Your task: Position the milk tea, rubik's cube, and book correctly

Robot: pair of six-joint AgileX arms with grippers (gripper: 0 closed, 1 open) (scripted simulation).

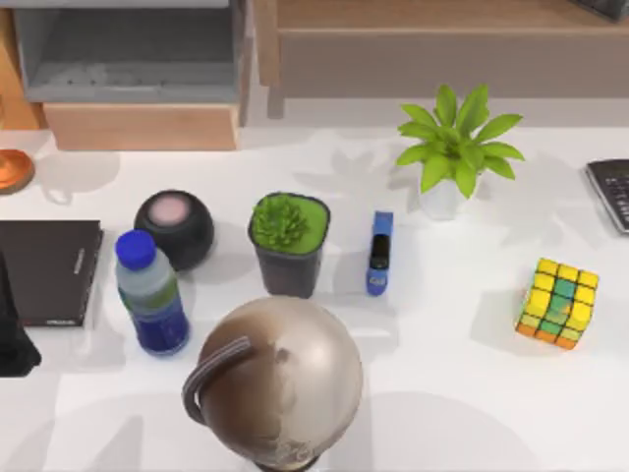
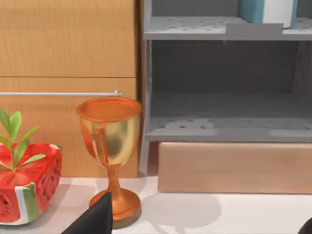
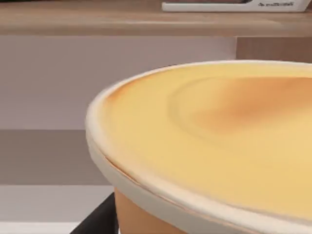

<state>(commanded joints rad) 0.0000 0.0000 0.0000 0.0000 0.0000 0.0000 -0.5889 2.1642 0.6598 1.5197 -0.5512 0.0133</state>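
While upright on shelf, book (image 2: 268, 10) (teal)

Top view: globe (image 1: 280, 383) cut off at bottom edge, base mostly out of frame. Black book (image 1: 47, 270) partly covered at left by a dark arm part (image 1: 14, 334), itself cropped. Keyboard-like item (image 1: 611, 192) cropped at right edge; orange goblet (image 1: 14, 170) cropped at left.

Left wrist view: teal book (image 2: 270, 10) on the grey shelf (image 2: 195, 28) cut off at top. Watermelon planter (image 2: 27, 187) cropped.

Right wrist view: milk tea (image 3: 219, 146) lid up close, blurred, cup body mostly out of frame.
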